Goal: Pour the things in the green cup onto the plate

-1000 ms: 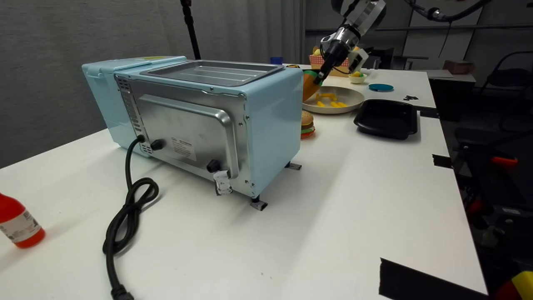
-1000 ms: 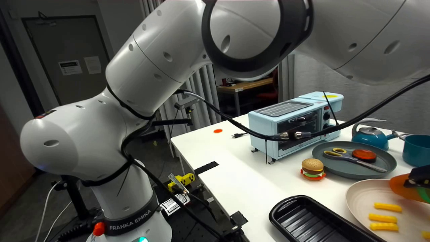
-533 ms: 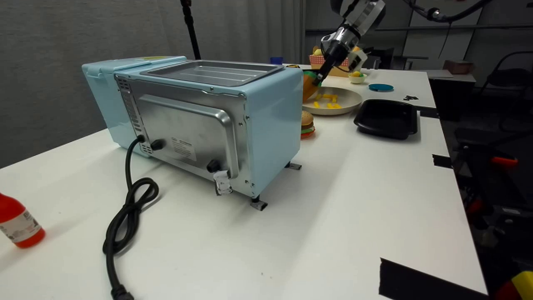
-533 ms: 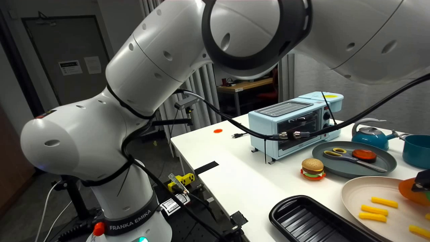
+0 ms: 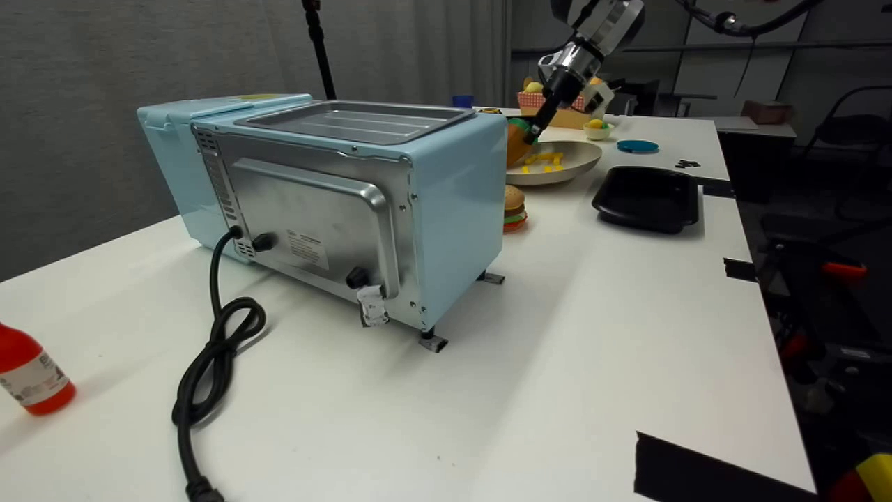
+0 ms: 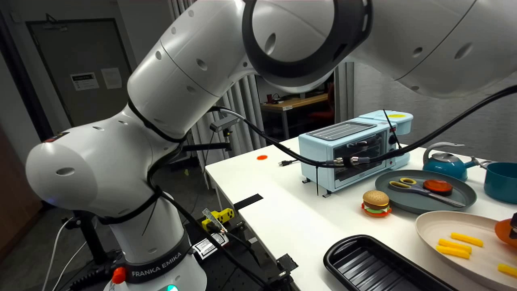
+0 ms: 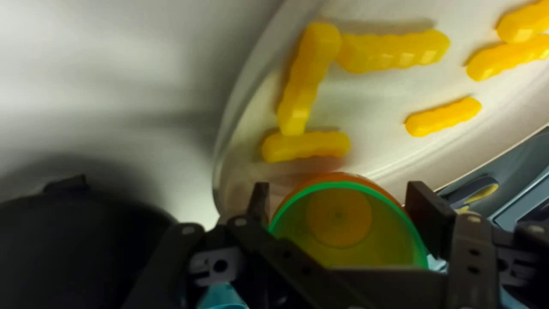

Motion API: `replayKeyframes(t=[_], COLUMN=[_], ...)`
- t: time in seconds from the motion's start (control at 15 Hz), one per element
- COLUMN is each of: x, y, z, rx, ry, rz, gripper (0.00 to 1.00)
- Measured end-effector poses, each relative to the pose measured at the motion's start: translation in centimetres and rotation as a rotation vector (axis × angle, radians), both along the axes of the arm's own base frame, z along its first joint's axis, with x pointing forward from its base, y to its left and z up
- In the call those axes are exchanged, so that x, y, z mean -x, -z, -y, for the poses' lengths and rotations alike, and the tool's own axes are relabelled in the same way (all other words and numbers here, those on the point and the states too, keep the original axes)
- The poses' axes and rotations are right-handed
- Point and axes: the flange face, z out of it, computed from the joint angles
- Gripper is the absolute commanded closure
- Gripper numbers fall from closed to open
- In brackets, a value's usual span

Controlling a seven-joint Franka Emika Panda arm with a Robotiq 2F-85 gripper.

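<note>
My gripper (image 7: 336, 193) has its fingers around the cup (image 7: 343, 223), which has a green rim and an orange outside. No pieces show in the visible part of its inside. In an exterior view the cup (image 5: 518, 143) hangs tilted at the far side of the pale plate, held by the gripper (image 5: 534, 132). The cup (image 6: 505, 232) is partly cut off in an exterior view. Several yellow pieces (image 7: 300, 81) lie on the plate (image 7: 364, 98). They also show in an exterior view (image 6: 452, 251). The plate (image 6: 436, 224) looks tilted, its edge toward the black pan raised.
A black pan (image 6: 375, 262) lies beside the plate. A toy burger (image 6: 376, 203) and a grey plate (image 6: 424, 208) with scissors (image 6: 420, 192) and a red lid stand nearby. The light-blue toaster oven (image 5: 460, 209) blocks part of an exterior view. A teal pot (image 6: 501, 182) stands behind.
My gripper has moved slightly with the cup, rightward in an exterior view. The plate has shifted and tilted, its near edge rising. The yellow pieces have shifted with the plate.
</note>
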Motion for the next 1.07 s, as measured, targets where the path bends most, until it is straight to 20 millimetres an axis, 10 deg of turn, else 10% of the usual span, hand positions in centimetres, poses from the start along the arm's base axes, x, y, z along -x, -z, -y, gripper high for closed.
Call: replayKeyframes(t=[0.73, 1.07], x=[-0.2, -1.2], y=[0.7, -7.8], z=[0.4, -1.8], rx=[0.174, 0.230], ry=[0.029, 0.000], rz=[-0.024, 0.021], gripper=[0.45, 0.45])
